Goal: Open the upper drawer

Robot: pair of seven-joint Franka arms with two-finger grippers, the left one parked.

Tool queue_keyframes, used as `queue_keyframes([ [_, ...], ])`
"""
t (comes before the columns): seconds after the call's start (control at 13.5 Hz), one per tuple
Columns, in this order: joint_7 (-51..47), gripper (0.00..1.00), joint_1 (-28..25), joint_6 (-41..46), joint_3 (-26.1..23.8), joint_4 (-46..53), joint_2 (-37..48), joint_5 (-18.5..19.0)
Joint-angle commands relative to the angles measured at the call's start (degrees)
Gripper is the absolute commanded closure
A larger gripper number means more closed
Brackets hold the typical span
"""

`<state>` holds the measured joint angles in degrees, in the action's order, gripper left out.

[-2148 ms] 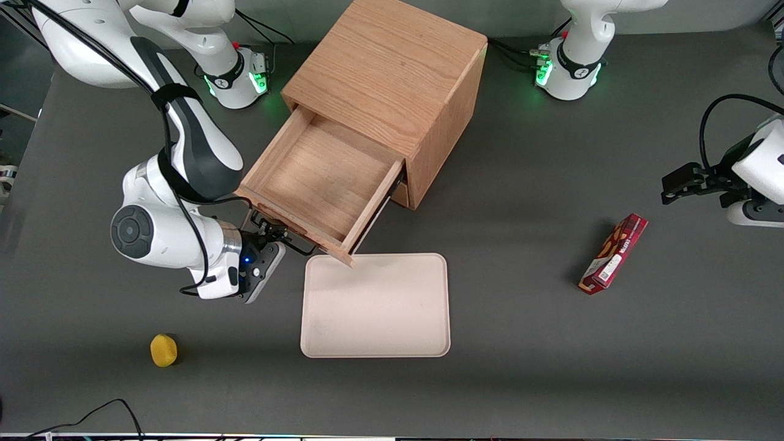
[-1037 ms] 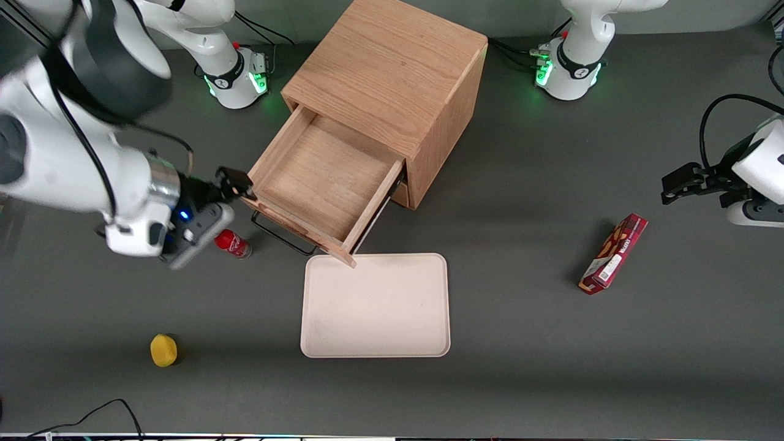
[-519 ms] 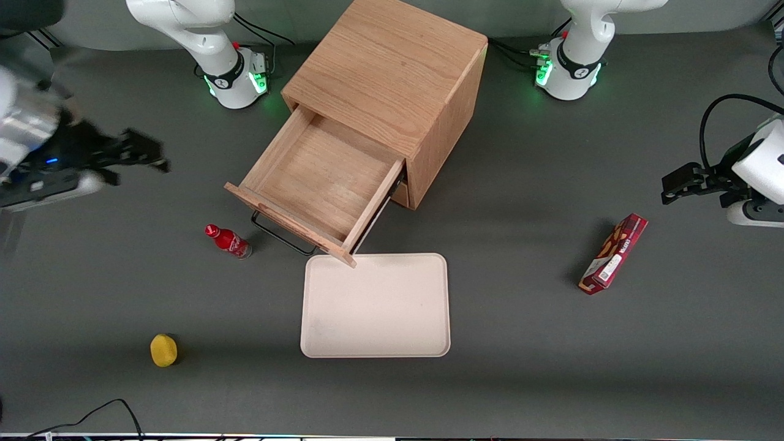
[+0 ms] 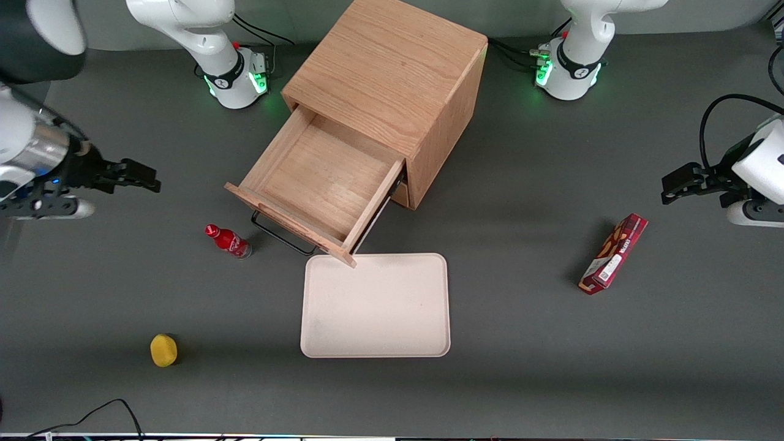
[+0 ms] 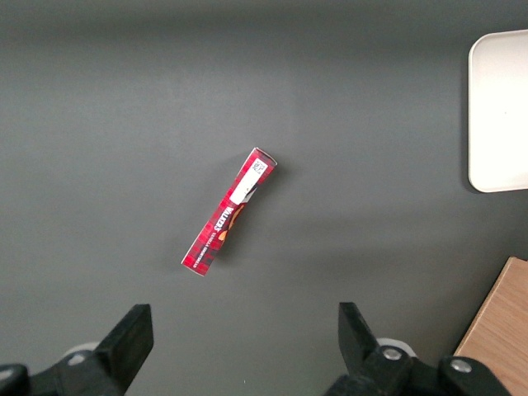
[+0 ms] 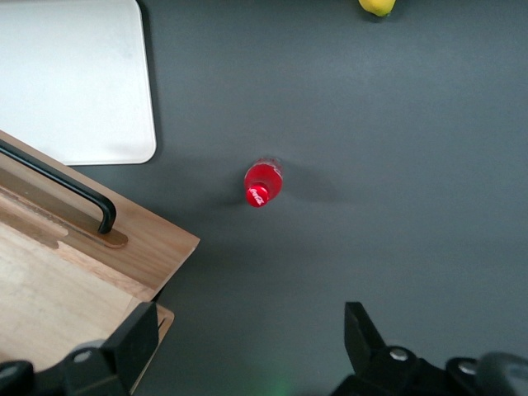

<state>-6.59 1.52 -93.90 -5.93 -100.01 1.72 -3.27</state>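
Front view
Cabinet: a cube-shaped wooden cabinet (image 4: 392, 86) stands on the dark grey surface (image 4: 520, 343), turned at an angle.
Upper drawer: the upper drawer (image 4: 318, 180) is pulled well out of the cabinet; its wooden floor shows with nothing in it, and its black bar handle (image 4: 282, 236) sits on the front panel, nearest the camera.
Claw: the claw (image 4: 144, 177) hangs above the surface toward the working arm's end, well apart from the drawer, holding nothing; its fingers point down at the surface.
Bottle: a small red bottle (image 4: 228, 241) stands on the surface just beside the drawer's front corner.
Tray: a pale tray (image 4: 375, 306) lies flat, nearer the camera than the drawer, with the drawer's front corner above its rim.
Yellow object: a small round yellow object (image 4: 163, 350) sits nearer the camera than the bottle.
Box: a red box (image 4: 614, 253) lies toward the parked arm's end.

Right wrist view
Claw: the fingers (image 6: 115, 351) are spread wide, with bare surface between them.
Drawer: the open drawer's front panel and black handle (image 6: 58, 183) are in sight, apart from the fingers.
Bottle: the red bottle (image 6: 262, 182) is seen from above, between the drawer and the yellow object (image 6: 377, 7).
Tray: the pale tray (image 6: 74, 78) lies beside the drawer.

Left wrist view
Box: the red box (image 5: 229, 211) lies flat on the surface, with the tray's edge (image 5: 499, 111) well apart from it.
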Motion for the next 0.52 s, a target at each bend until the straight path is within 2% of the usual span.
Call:
queue_keyframes([
  [0.0,-1.59,0.0,-0.11,-5.77,-0.84,-13.01,10.4,1.25],
  [0.15,-0.19,0.0,-0.2,-5.07,-0.84,-10.32,9.8,4.57],
  [0.44,-0.88,0.0,0.24,0.63,0.3,-0.29,4.44,4.59],
])
